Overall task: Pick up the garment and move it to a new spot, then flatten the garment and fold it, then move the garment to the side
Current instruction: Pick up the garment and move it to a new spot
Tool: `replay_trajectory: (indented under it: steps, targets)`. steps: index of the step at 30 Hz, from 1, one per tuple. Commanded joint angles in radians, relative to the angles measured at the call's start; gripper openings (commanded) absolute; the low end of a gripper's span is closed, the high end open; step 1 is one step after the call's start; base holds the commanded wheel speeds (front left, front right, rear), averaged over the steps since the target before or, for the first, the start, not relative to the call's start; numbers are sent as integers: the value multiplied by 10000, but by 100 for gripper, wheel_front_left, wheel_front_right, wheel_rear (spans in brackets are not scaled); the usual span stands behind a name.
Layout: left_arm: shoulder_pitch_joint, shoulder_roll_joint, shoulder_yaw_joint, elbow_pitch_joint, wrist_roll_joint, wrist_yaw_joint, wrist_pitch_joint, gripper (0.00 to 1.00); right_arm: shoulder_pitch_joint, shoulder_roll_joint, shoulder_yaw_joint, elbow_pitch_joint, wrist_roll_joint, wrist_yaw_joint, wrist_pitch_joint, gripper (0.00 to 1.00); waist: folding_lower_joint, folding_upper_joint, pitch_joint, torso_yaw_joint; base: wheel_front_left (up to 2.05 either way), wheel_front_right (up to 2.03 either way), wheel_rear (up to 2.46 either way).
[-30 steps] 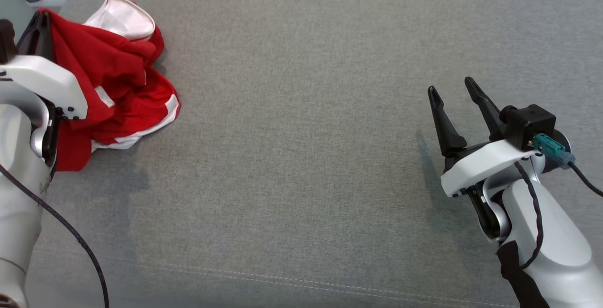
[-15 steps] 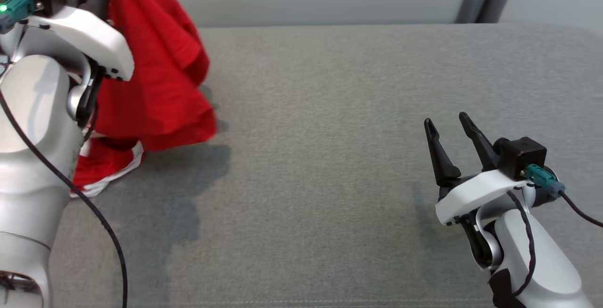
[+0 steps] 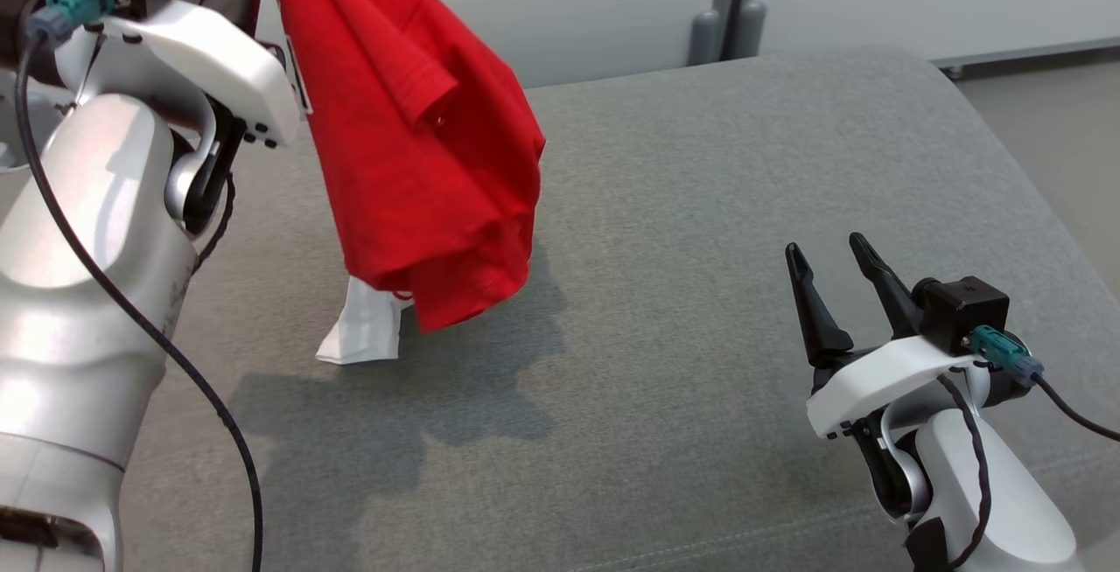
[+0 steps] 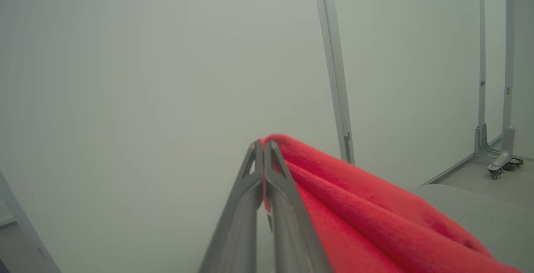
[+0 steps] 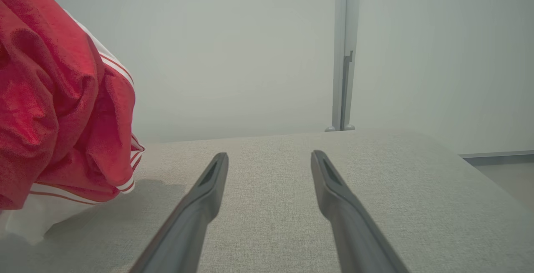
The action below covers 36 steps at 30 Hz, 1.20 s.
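Left gripper [image 4: 263, 145] was pinched tight on the top fold of the red T-shirt [image 3: 420, 143]. The shirt hung over the left side of the grey cushion [image 3: 700, 205], white hem corner touching it. Right gripper [image 3: 824, 246] stood wide apart, empty, well off to the right.

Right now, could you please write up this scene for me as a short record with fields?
surface: grey cushion
garment: red shirt, hanging bunched, its white low end down at the cushion
left gripper: raised, fingers shut on the shirt's top
right gripper: low over the cushion, fingers apart, holding nothing
task stage: shirt lifted, not yet laid flat
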Motion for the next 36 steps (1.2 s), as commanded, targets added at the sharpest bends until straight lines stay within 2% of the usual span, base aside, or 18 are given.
replay_trajectory:
  steps: [1,6,15,16,17,18,24,31,36]
  targets:
    - [-30,442,281,-142,-61,130,-1,0,-63,69,211,-258,94,44,-132,100,0,-1,155,-340,0,0,0]
    - [467,306,271,229,-243,121,-211,0,-160,68,220,-329,105,44,-132,100,0,-1,504,-636,0,0,0]
    - [1560,-890,227,1171,-497,96,-881,0,-378,43,245,-276,51,44,-132,100,0,-1,900,-587,0,0,0]
    - [1690,-1016,241,1287,-522,50,-906,4,-406,41,261,-265,49,44,-132,100,0,-1,904,-552,0,0,0]
    - [1815,-1128,239,1405,-526,0,-922,80,-435,31,278,-252,47,44,-132,100,0,-1,903,-511,0,0,0]
    - [1928,-1222,196,1507,-472,-49,-933,100,-460,16,284,-239,49,44,-132,100,0,-1,885,-458,0,0,0]
    - [2867,-1538,729,1134,-212,-61,-945,100,-476,-44,266,-221,55,44,-132,100,0,-1,769,-53,0,0,0]
    - [4220,-1493,1714,211,255,149,-947,100,-392,-88,145,-300,77,44,-132,100,0,-1,634,510,0,0,0]
    - [5419,-1384,2601,-929,1018,349,-947,100,-241,-181,-42,-398,68,44,-132,100,0,-1,430,1065,0,0,0]
